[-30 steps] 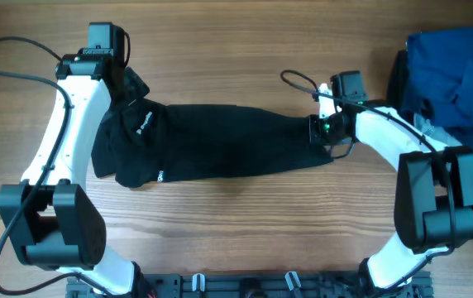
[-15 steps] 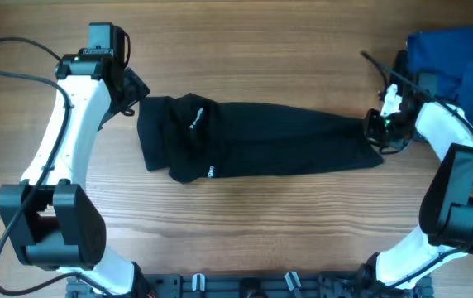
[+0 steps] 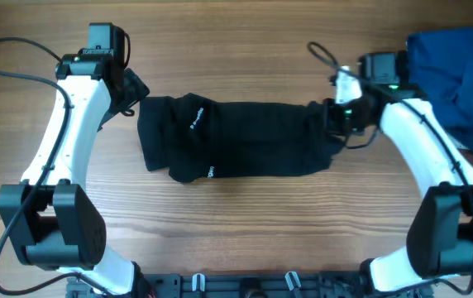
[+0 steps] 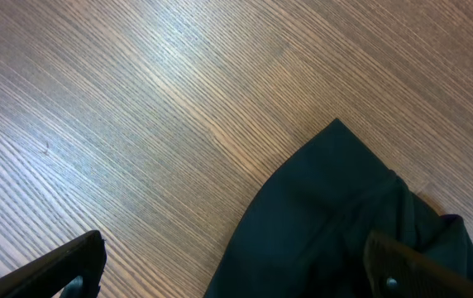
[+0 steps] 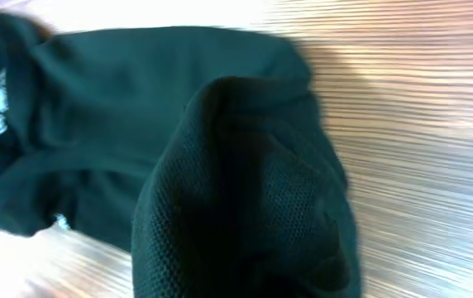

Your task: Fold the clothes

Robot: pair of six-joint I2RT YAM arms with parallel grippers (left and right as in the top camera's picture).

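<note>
The right gripper (image 3: pixel 332 122) is pinching shut on the right end of the black garment (image 3: pixel 236 149), and its wrist view is showing a raised hump of that fabric bunching right in front of the camera, hiding the fingers themselves. From that grip the garment is stretching away toward the robot's left, its long axis running side to side across the middle of the table (image 3: pixel 245 236), with a tiny white logo mark (image 3: pixel 195 117) lying near the far end. So any fold is probably calling for this held end to travel along that axis, over the body of the cloth. The left gripper (image 3: pixel 131 98) is standing wide open, holding nothing, just beside the garment's upper left corner. The blue garments (image 3: pixel 456 74) are sitting close beside the right arm, blocking nothing.
</note>
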